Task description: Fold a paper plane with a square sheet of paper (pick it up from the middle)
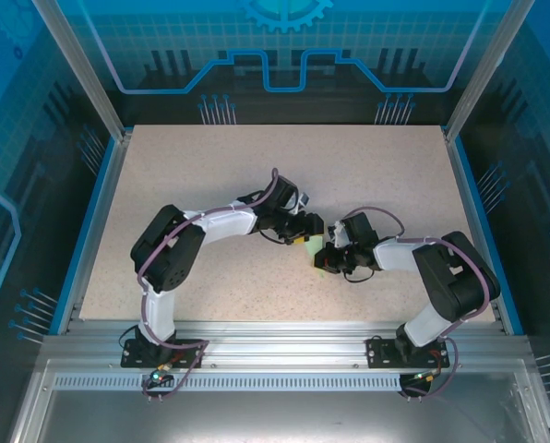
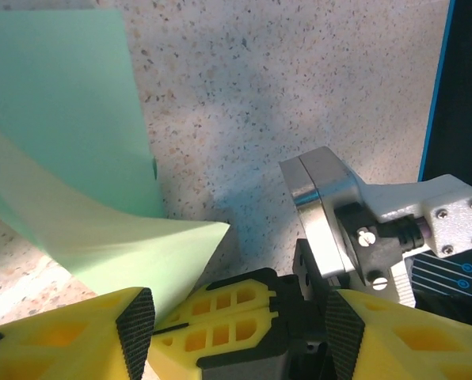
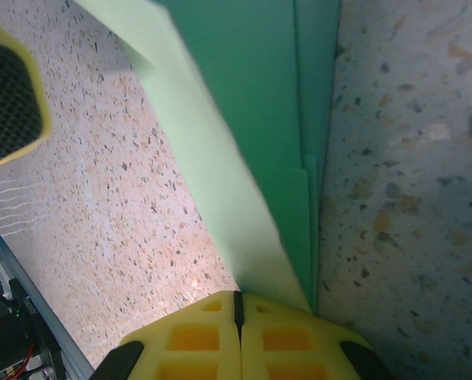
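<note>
Right wrist view: my right gripper (image 3: 237,307) pinches the folded square sheet of paper (image 3: 252,119), which runs toward 12 o'clock at the middle of the table (image 1: 210,175). My left gripper (image 2: 240,318) stands part open above that pinch. Risk, I judge: a sideways tug tears the sheet or springs the crease.

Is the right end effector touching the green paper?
Touching. The right wrist view shows the right end effector shut on the green paper, and the sheet comes straight out from between its closed yellow tips.
</note>
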Robot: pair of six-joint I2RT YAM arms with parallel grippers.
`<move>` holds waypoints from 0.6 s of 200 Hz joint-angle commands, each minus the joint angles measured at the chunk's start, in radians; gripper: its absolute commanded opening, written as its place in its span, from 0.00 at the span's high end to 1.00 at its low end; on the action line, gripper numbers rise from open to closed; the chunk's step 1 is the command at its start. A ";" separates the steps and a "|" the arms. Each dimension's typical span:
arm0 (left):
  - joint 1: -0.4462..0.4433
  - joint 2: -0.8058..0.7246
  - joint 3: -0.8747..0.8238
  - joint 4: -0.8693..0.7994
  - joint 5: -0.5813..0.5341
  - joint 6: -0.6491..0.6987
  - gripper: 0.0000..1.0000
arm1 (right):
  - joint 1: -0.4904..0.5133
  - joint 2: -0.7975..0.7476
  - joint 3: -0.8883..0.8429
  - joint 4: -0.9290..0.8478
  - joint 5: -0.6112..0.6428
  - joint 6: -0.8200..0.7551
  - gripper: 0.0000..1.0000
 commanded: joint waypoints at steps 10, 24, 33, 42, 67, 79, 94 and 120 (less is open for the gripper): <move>0.002 0.048 -0.005 0.100 0.051 -0.020 0.37 | -0.012 0.065 -0.053 -0.115 0.131 -0.015 0.95; 0.002 0.070 0.005 0.113 0.048 -0.021 0.37 | -0.013 0.065 -0.052 -0.119 0.130 -0.017 0.95; 0.005 0.087 0.015 0.104 0.038 -0.011 0.37 | -0.013 0.065 -0.052 -0.121 0.129 -0.018 0.95; 0.005 0.104 0.025 0.090 0.028 0.002 0.37 | -0.013 0.065 -0.053 -0.122 0.129 -0.019 0.95; 0.016 0.126 0.022 0.100 -0.003 0.026 0.38 | -0.014 0.059 -0.059 -0.134 0.129 -0.024 0.95; 0.025 0.135 0.024 0.105 -0.011 0.041 0.38 | -0.015 0.054 -0.063 -0.139 0.131 -0.027 0.95; 0.036 0.151 0.037 0.109 -0.019 0.067 0.38 | -0.016 0.050 -0.069 -0.147 0.131 -0.032 0.95; 0.060 0.177 0.071 0.092 -0.018 0.114 0.38 | -0.016 0.041 -0.083 -0.151 0.126 -0.037 0.95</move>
